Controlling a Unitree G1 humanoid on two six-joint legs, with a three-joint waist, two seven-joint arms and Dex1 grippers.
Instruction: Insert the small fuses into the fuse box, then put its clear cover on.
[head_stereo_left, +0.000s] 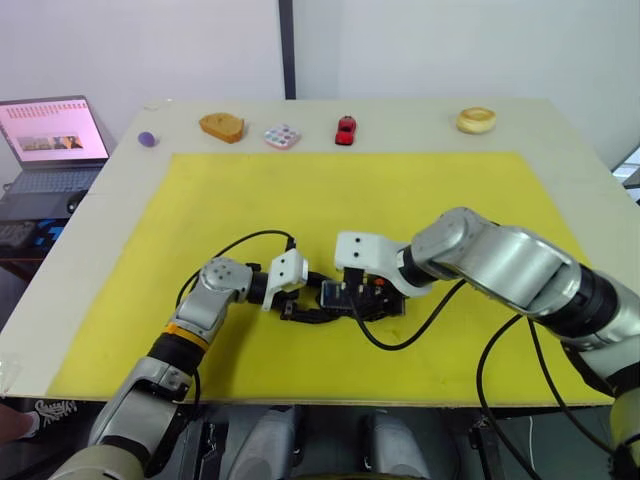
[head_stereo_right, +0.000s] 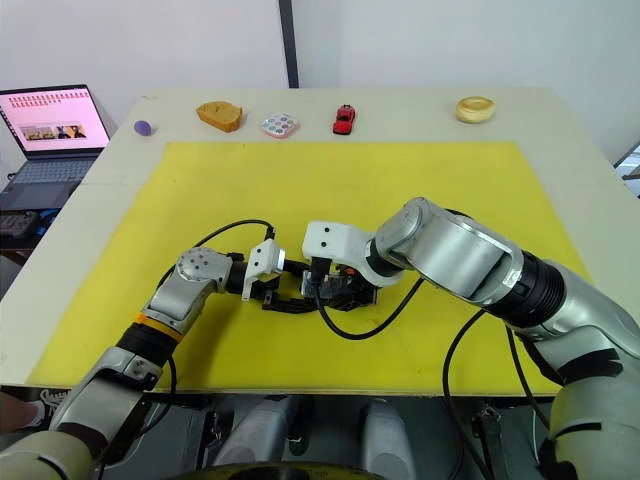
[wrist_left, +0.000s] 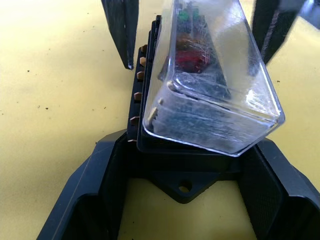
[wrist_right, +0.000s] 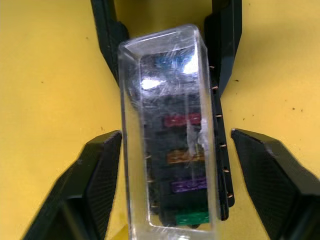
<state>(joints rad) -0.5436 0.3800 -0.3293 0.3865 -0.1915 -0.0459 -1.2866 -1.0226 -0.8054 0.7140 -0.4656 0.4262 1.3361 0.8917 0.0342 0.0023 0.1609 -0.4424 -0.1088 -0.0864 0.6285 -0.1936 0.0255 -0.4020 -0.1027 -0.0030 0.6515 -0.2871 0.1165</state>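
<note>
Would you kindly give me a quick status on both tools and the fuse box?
Left tool closed on the fuse box and right tool open, flanking it from opposite ends. Clear cover on, sitting tilted, fuses inside. Nothing in the way.

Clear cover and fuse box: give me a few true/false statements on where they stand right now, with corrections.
1. The clear cover sits over the fuse box. True.
2. Coloured fuses show in the slots under the cover. True.
3. The left gripper is shut on the red toy car. False: it is shut on the fuse box; the car stands at the table's far edge.
4. The right gripper is open, straddling the box. True.
5. The box lies off the yellow mat. False: it is on it.
</note>
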